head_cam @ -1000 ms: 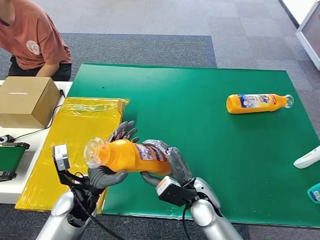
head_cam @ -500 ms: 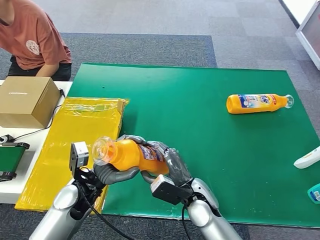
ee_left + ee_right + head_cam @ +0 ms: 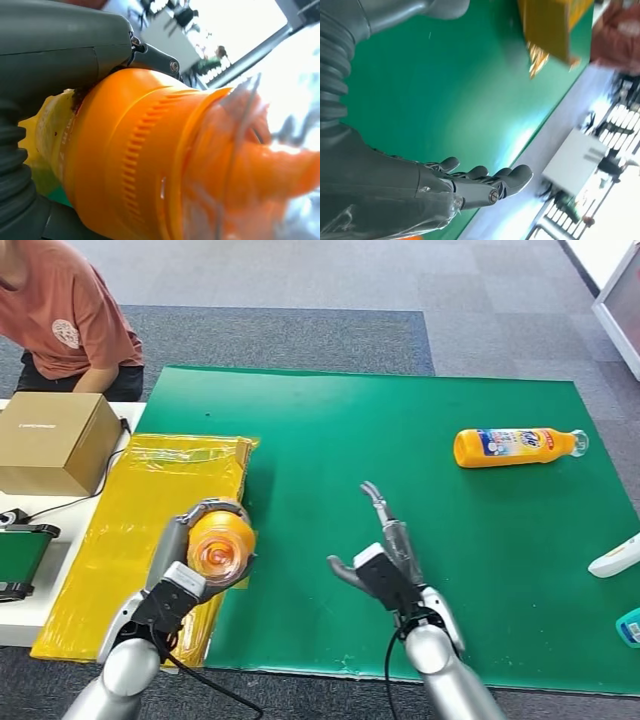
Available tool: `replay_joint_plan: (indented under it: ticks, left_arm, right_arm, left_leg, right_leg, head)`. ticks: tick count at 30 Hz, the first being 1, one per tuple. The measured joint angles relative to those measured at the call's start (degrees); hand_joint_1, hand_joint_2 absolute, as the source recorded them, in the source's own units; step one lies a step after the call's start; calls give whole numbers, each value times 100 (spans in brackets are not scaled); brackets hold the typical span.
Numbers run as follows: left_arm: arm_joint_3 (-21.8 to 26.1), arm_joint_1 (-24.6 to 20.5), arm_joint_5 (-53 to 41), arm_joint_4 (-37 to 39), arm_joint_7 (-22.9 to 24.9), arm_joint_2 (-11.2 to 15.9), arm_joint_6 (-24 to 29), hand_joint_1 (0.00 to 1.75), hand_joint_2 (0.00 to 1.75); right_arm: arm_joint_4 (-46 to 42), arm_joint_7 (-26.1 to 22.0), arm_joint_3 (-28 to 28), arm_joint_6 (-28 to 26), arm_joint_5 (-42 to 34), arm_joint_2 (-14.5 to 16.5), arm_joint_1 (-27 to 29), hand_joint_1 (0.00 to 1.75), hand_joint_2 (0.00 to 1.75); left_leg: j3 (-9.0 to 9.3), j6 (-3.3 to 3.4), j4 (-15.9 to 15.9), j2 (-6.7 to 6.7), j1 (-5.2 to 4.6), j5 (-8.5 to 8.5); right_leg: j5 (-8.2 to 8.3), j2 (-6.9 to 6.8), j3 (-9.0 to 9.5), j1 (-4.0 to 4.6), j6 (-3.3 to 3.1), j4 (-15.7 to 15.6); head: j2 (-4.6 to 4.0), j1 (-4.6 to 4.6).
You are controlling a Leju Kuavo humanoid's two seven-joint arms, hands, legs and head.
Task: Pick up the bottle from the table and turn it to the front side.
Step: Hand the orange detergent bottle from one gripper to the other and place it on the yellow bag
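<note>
My left hand (image 3: 179,562) grips an orange bottle (image 3: 217,543) over the seam between the yellow sheet and the green mat, its clear cap end pointing up at the head camera. Up close in the left wrist view, the orange bottle (image 3: 151,160) lies against my left hand (image 3: 49,75). My right hand (image 3: 381,558) hovers open above the green mat (image 3: 423,500), apart from the bottle, with nothing in it. My right hand (image 3: 444,185) shows spread fingers over the mat. A second orange bottle (image 3: 515,446) lies on its side at the far right of the mat.
A yellow plastic sheet (image 3: 143,510) lies left of the mat. A cardboard box (image 3: 51,440) stands on the white table at far left, with a person in an orange shirt (image 3: 60,315) behind it. White and teal objects (image 3: 615,557) lie at the right edge.
My right hand let go of the bottle and drew away to the right, opening. My left hand swung the bottle round so that its cap end faces the camera.
</note>
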Motion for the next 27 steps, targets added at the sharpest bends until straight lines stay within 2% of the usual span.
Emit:
replay_joint_plan:
  ticks: [6, 10, 14, 18, 24, 27]
  left_arm:
    - [106, 198, -2172, 14, 621, -71, 827, 175, 175]
    - [212, 104, -3404, 703, 992, -159, 1284, 175, 175]
    - [317, -134, -3969, 1720, 1000, -233, 1618, 175, 175]
    - [360, -494, -4195, 2843, 654, -249, 2012, 175, 175]
    - [398, -759, -4179, 3527, 456, -288, 2202, 172, 175]
    - [441, -1164, -4258, 4290, 404, -373, 2349, 41, 175]
  right_arm:
    - [-526, -71, -866, -145, -192, -6, 133, 0, 175]
    - [-965, -97, -1087, -125, -243, -6, 130, 0, 175]
    - [-1300, -189, -1077, -68, -328, 3, 104, 0, 175]
    - [-1642, -401, -921, -35, -556, 10, 60, 0, 175]
    - [-1942, -468, -723, -51, -614, 9, 59, 0, 175]
    - [-2382, -527, -408, -71, -627, 7, 68, 0, 175]
  left_leg:
    - [0, 0, 0, 0, -1, -1]
    - [1, -2, 0, 1, 0, 1]
    - [1, -3, 0, 1, 1, 3]
    - [0, -3, 0, 1, 1, 3]
    - [1, -3, 0, 0, 1, 3]
    - [8, -4, -1, -1, 0, 4]
  right_leg:
    - [0, 1, -2, -1, 0, 0]
    - [1, 1, -2, 1, -1, 0]
    - [1, 1, -1, 1, -1, 1]
    - [2, 1, -1, 1, -1, 2]
    - [2, 1, 0, 1, -1, 2]
    - [1, 0, 6, 1, -1, 2]
  head:
    - [0, -1]
    - [-1, -1]
    - [-1, -1]
    - [0, 0]
    - [0, 0]
    - [0, 0]
